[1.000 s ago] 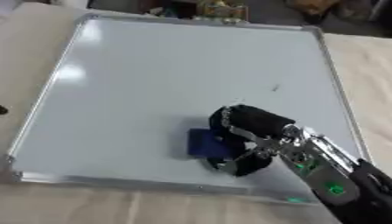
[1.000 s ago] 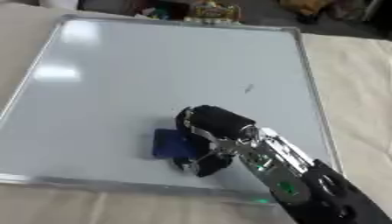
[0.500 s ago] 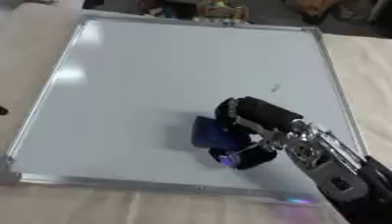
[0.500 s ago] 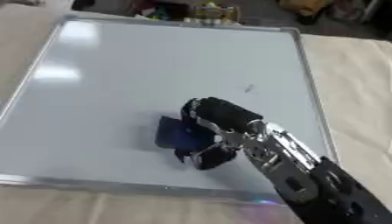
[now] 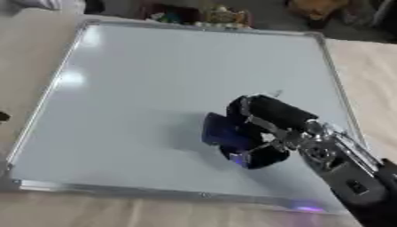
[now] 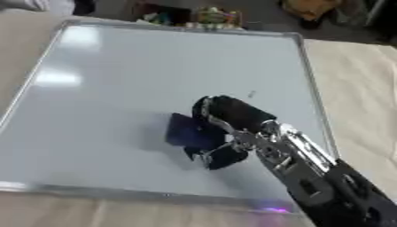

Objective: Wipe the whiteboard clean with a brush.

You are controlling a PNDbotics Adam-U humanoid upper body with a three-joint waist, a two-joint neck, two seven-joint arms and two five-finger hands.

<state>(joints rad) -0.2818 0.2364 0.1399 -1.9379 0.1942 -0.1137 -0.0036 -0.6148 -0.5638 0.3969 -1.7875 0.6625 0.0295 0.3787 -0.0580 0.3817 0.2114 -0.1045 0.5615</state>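
I have the right hand (image 5: 263, 126) curled round the blue brush (image 5: 223, 131), holding it just above the lower middle of the whiteboard (image 5: 139, 93), which lies on the tan table (image 5: 372, 75). My left hand shows in neither view. One small dark mark (image 6: 251, 94) sits just above the hand near the board's right side; the rest of the surface reads clean from here, though glare at the upper left could be hiding faint strokes.

My worries: the brush is held near its edge, so a quick sweep toward the mark could tip it out of the fingers or keep it off the surface and skip the mark. The board is not visibly fixed, so a hard push may slide it on the table. I also judge the wrist is close to the metal frame (image 5: 338, 95) and could catch on it.

No brand, label or legible writing shows on the board or brush
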